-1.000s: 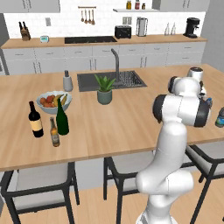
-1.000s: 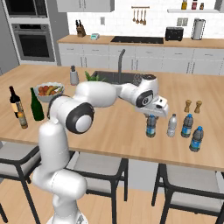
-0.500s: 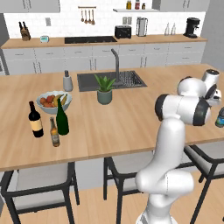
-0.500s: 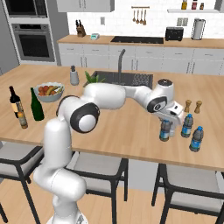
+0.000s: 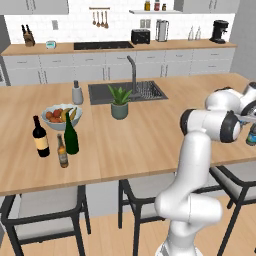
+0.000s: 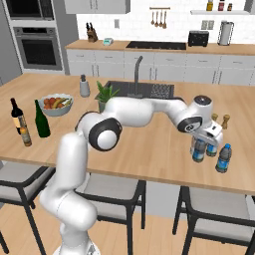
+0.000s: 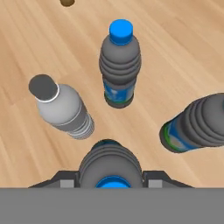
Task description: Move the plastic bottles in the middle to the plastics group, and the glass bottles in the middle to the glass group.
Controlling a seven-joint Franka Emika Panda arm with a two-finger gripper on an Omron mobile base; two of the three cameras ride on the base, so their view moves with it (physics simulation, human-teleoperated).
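Four small plastic bottles [image 7: 120, 64] upright together; green glass bottle [image 5: 71, 134] stands beside the glass group [image 5: 40, 137].

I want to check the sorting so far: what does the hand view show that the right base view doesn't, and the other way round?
Hand view: cap tops from above, a clear bottle beside a blue-capped bottle, and a held bottle between the end effector fingers. Right base view: the green bottle, wine bottle and fruit bowl far along the counter. Both: plastic bottles clustered on that wooden counter.
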